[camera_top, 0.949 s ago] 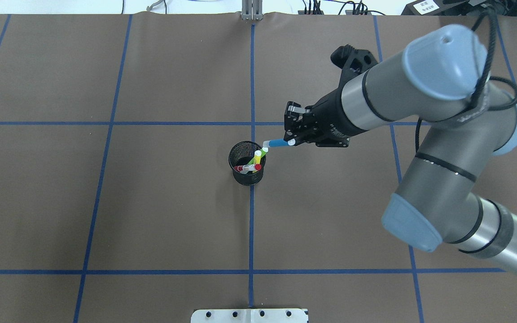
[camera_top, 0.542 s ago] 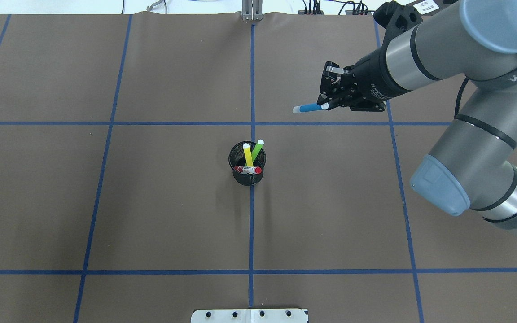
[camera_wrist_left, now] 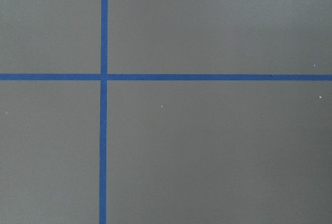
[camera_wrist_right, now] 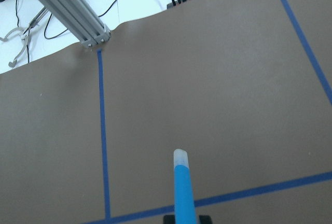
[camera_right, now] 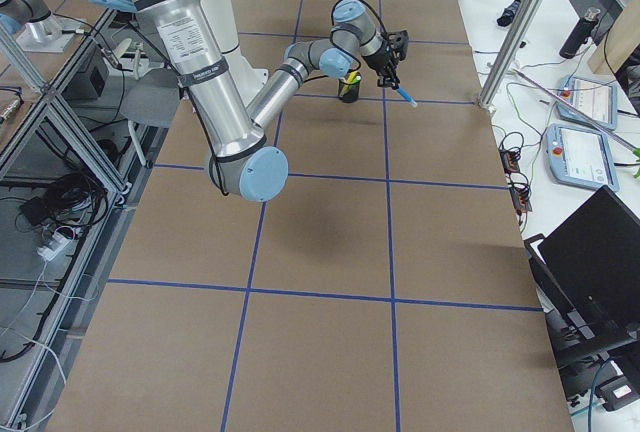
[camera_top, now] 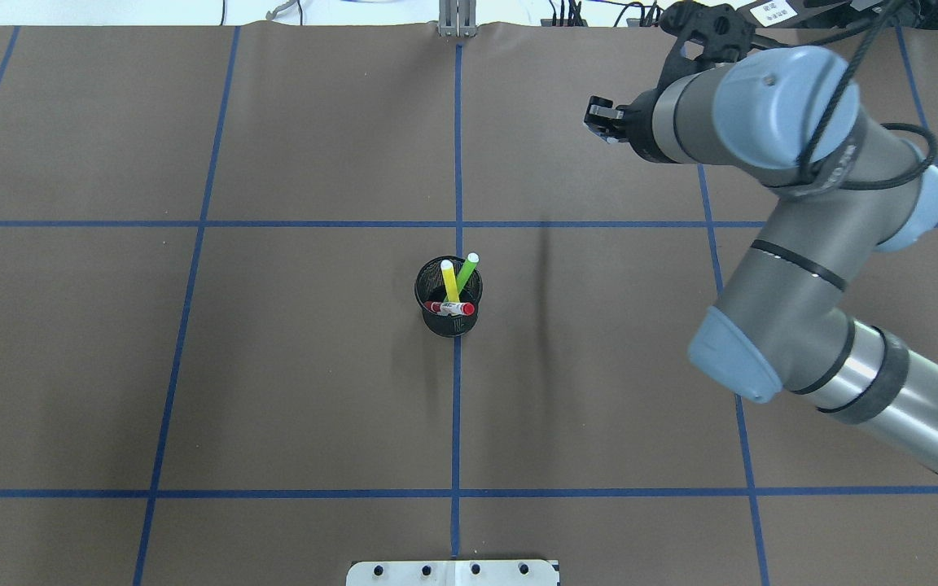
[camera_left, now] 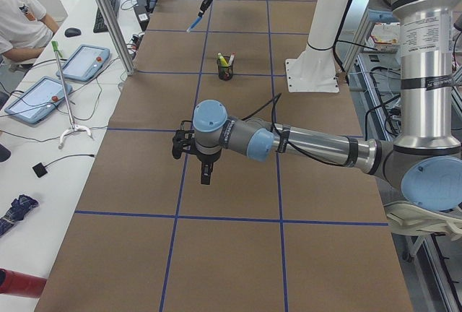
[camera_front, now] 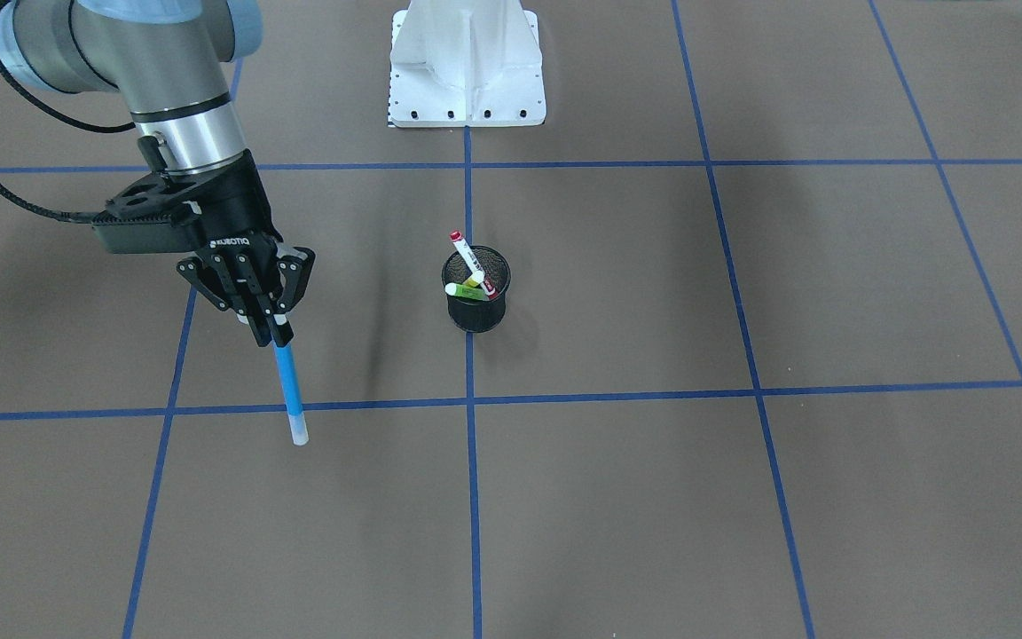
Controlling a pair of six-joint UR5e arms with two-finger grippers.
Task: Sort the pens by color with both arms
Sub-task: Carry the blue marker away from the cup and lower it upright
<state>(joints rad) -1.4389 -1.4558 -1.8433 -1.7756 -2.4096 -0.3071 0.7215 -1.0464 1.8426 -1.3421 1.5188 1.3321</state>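
Observation:
My right gripper (camera_front: 273, 334) is shut on the blue pen (camera_front: 289, 390), which hangs tip-down above the table, well to the robot's right of the black mesh cup (camera_front: 475, 312). The blue pen also shows in the right wrist view (camera_wrist_right: 184, 187). In the overhead view the arm hides the pen and most of that gripper. The cup (camera_top: 449, 324) holds the green pen (camera_top: 466, 269), the yellow pen (camera_top: 449, 282) and the red-capped white pen (camera_top: 450, 308). My left gripper (camera_left: 206, 175) hovers over bare table far from the cup; I cannot tell whether it is open or shut.
The white pedestal base (camera_front: 467, 80) stands behind the cup. An aluminium post (camera_top: 457, 20) rises at the table's far edge. Blue tape lines (camera_wrist_left: 104, 76) grid the brown table. Tablets (camera_left: 79, 63) lie on a side bench.
My right gripper has carried the blue pen from beside the cup away to the right. The pen now points down. The cup's pens have settled.

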